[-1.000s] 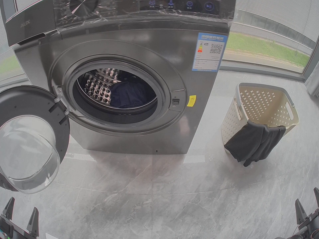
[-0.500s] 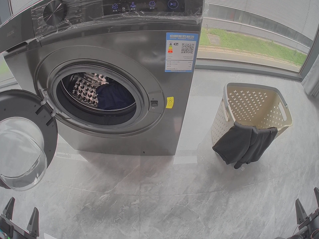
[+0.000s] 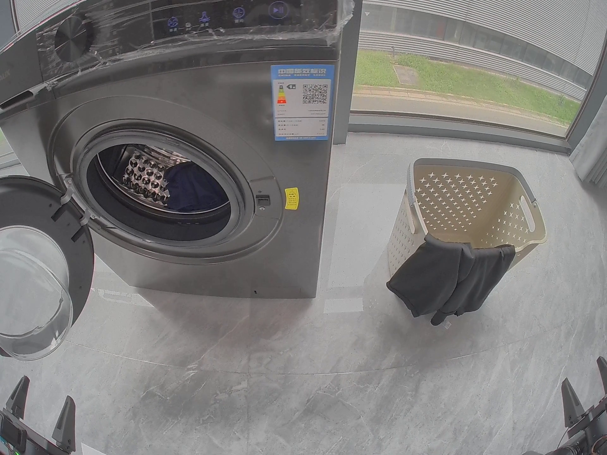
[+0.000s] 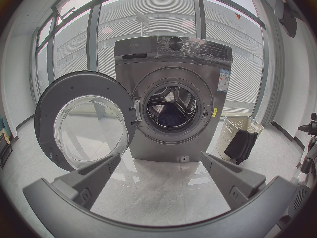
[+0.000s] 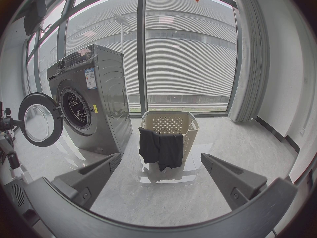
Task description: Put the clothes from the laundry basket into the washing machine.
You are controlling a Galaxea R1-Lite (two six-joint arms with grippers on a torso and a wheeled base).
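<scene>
Head cam sits high on the robot and looks fwd & down. The washing machine (image 3: 297, 235) front and laundry basket (image 3: 399, 235) are both fairly near. The left gripper (image 3: 42, 393) and right gripper (image 3: 583, 374) tips poke in at the bottom corners. Left wrist cam is lower than the head cam, well above the floor, farther back. It faces the open drum nearly square-on betw. its own wide-apart fingers (image 4: 95, 176). Right wrist cam is also lower than the head cam, fingers likewise apart. It faces the basket w/ a dark garment (image 5: 160, 147) over the rim, machine seen obliquely. All 3 views share machine, open door (image 3: 38, 273) & basket.
</scene>
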